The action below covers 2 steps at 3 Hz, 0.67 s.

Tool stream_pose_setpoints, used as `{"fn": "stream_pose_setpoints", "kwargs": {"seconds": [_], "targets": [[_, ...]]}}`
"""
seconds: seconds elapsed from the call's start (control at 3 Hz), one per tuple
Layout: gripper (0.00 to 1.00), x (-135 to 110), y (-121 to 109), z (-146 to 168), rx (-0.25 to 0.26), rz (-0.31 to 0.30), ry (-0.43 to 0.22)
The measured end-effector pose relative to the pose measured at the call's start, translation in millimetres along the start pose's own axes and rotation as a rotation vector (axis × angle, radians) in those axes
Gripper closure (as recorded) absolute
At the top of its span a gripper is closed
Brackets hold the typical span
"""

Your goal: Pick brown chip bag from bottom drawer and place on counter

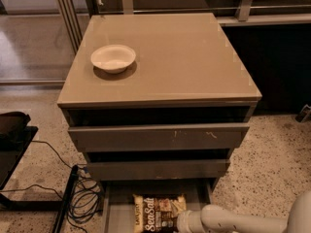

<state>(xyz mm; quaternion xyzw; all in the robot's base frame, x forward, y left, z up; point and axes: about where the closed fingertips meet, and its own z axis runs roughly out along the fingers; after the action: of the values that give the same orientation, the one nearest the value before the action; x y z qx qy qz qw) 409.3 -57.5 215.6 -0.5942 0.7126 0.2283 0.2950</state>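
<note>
Cables (83, 200) coil left of bottom drawer (118, 213); white bowl (113, 58) sits above on counter (184, 57). Inside the drawer, brown chip bag (156, 211), white-lettered, lies flat; gripper (187, 223) is at the drawer's right, closure indeterminable.

The bottom edge cuts off your brown chip bag (159, 211), bottom drawer (119, 208) and arm (233, 220) (gripper out of sight below, beside the bag).
</note>
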Motion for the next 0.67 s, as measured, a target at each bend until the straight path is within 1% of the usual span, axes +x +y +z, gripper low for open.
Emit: {"fn": "stream_pose_setpoints", "kwargs": {"seconds": [0.33, 0.67], "targets": [[0.0, 11, -12, 13, 0.036, -0.004, 0.01], [0.0, 16, -39, 24, 0.071, -0.013, 0.005]]}}
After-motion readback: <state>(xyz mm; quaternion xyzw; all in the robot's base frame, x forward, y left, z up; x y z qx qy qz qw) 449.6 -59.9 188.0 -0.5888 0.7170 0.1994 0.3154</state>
